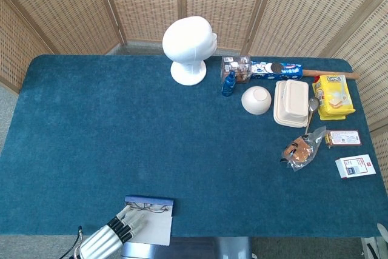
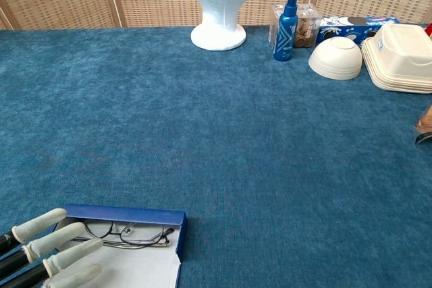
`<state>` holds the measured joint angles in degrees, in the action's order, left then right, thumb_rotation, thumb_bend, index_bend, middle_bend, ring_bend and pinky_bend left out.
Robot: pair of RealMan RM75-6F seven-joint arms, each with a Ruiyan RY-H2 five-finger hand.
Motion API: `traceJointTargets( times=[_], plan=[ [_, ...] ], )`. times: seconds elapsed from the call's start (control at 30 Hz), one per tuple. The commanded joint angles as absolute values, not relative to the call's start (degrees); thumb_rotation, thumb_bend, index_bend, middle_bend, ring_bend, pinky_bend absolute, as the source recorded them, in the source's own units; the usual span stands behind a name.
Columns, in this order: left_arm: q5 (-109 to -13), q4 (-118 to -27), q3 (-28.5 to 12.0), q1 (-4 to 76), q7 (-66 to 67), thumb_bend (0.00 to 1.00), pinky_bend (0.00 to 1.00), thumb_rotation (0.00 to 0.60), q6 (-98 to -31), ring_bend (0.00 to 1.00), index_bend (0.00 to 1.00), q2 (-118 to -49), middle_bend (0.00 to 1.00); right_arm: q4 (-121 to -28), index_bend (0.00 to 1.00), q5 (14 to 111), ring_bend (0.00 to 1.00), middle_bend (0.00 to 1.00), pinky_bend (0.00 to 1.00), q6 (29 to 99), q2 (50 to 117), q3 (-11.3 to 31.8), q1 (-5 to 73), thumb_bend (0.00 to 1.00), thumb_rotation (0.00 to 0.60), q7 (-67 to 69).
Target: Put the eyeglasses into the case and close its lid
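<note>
Table [image 1: 91, 125], near edge toward the left corner: open case [image 2: 128, 215], glasses [image 2: 125, 235] already lying inside along its far wall, lid flat on the near side, not yet closed. Left hand [image 2: 47, 257] over the lid, fingers straight and spread, holding nothing, likely positioned to flip it; right hand only partly visible.

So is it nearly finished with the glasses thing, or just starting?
About halfway, it seems. Done: the eyeglasses already lie inside the blue case near the table's front edge. In hand: the left hand hovers with spread fingers over the case's left end, holding nothing. Left: the lid is still open, lying flat toward the robot, so it has yet to be folded shut. The right hand is only partly in view.
</note>
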<state>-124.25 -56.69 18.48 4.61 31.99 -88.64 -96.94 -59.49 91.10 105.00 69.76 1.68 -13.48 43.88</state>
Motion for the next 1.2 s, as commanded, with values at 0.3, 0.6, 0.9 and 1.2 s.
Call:
traceJointTargets(
  times=[0.3,0.6,0.9,1.2],
  plan=[
    [-123.85,-58.58,17.71,6.47,33.38,0.26,0.0,0.471,-86.21,0.0,0.09,-97.33,0.02,-56.97,0.0,89.5,0.0,0.17,0.19,105.57,70.51,2.18,-14.66,0.24,0.461,46.87],
    [-123.16,-59.86,17.35,7.08,30.78,0.27,0.0,0.493,-87.28,0.0,0.14,-97.32,0.05,-56.55,0.0,89.43,0.0,0.17,0.19,105.49,70.73,2.14,-14.88,0.24,0.459,46.74],
    [-122.59,-61.03,16.86,7.41,29.19,0.29,0.0,0.494,-88.84,0.0,0.15,-96.59,0.06,-57.46,0.0,89.7,0.0,0.17,0.19,104.89,70.54,1.95,-14.62,0.24,0.459,45.41],
    [-121.67,-61.37,16.36,8.02,27.26,0.3,0.0,0.591,-88.51,0.0,0.25,-96.74,0.08,-58.33,0.0,89.6,0.0,0.17,0.19,104.56,70.28,1.88,-14.66,0.24,0.459,44.5]
  ],
)
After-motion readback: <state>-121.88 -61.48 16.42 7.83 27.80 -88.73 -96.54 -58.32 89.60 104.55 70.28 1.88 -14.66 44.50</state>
